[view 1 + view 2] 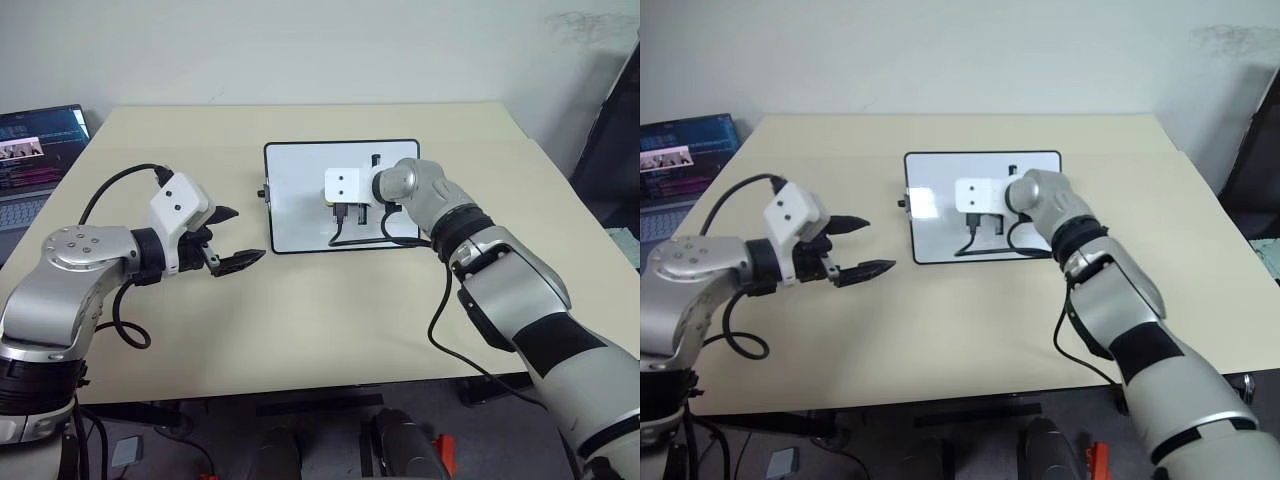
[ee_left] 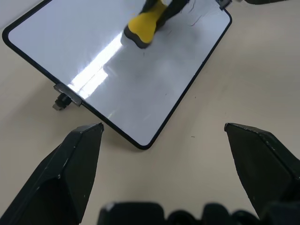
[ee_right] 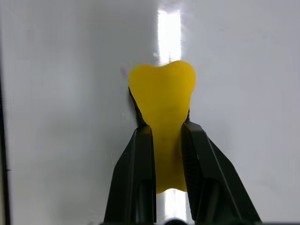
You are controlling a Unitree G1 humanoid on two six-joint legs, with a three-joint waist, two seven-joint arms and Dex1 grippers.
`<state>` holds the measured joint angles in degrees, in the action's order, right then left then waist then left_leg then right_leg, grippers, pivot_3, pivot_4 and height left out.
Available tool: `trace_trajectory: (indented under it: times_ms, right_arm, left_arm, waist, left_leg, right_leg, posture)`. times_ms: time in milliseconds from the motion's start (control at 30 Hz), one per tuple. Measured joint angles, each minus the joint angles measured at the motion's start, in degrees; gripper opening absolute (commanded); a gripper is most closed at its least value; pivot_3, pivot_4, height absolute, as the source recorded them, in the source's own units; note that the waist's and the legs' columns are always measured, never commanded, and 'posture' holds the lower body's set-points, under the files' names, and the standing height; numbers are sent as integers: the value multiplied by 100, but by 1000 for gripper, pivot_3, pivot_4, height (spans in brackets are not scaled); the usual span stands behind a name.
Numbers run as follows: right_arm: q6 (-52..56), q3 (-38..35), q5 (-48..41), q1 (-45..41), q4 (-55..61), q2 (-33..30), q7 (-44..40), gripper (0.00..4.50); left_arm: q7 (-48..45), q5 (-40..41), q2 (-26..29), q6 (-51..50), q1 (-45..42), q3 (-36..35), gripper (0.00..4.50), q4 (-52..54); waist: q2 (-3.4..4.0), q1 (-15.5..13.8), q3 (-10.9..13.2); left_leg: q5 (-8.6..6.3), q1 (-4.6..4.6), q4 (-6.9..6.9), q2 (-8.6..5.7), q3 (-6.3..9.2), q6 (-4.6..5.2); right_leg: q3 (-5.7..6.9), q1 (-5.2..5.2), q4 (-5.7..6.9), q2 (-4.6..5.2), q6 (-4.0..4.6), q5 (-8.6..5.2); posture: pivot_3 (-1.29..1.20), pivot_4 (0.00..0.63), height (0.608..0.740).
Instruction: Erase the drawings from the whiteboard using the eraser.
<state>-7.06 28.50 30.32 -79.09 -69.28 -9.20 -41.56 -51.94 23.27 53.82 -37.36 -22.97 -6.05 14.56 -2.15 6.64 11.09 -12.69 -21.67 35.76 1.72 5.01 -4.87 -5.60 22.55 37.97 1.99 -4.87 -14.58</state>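
Note:
The whiteboard (image 1: pixel 300 205) lies flat on the tan table, in the middle toward the far side. My right gripper (image 3: pixel 162 129) hangs over the board's middle, shut on the eraser (image 3: pixel 161 105), whose yellow top bulges out past the fingertips. In the left wrist view the eraser (image 2: pixel 143 26) has its black base down at the board surface. Faint thin strokes of the drawings (image 2: pixel 193 18) show on the board close beside the eraser. My left gripper (image 1: pixel 245 235) hovers open and holding nothing over bare table, just left of the board's left edge.
An open laptop (image 1: pixel 35 150) stands at the far left, beside the table. A small black knob (image 2: pixel 61 101) sticks out from the board's left side. A dark object (image 1: pixel 612 140) stands off the table's right side.

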Motion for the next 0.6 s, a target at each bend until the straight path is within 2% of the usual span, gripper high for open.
trace_trajectory:
  times_ms: [233,367,600]
  right_arm:
    - [-7,36,1,375,170,-13,-505,420]
    - [-7,38,0,488,232,-38,-842,420]
    - [-7,28,-5,490,319,-59,-896,420]
  left_arm:
    - [-1,39,1,-4,2,-1,4500,61]
    - [0,50,1,-7,1,-1,4500,62]
    - [-3,51,1,-8,-16,-1,4500,61]
  waist:
    - [-11,10,-7]
    - [-11,10,-7]
    - [-11,11,-6]
  left_leg:
    - [0,69,2,0,-2,-1]
    - [1,72,5,0,-2,-1]
    - [1,70,1,0,-4,-1]
  right_leg:
    - [-6,-60,-7,0,34,-21]
    - [-9,-61,-9,0,34,-21]
    - [-10,-55,-9,0,34,-21]
  posture:
    - [0,150,740]
    - [0,150,740]
    - [0,150,740]
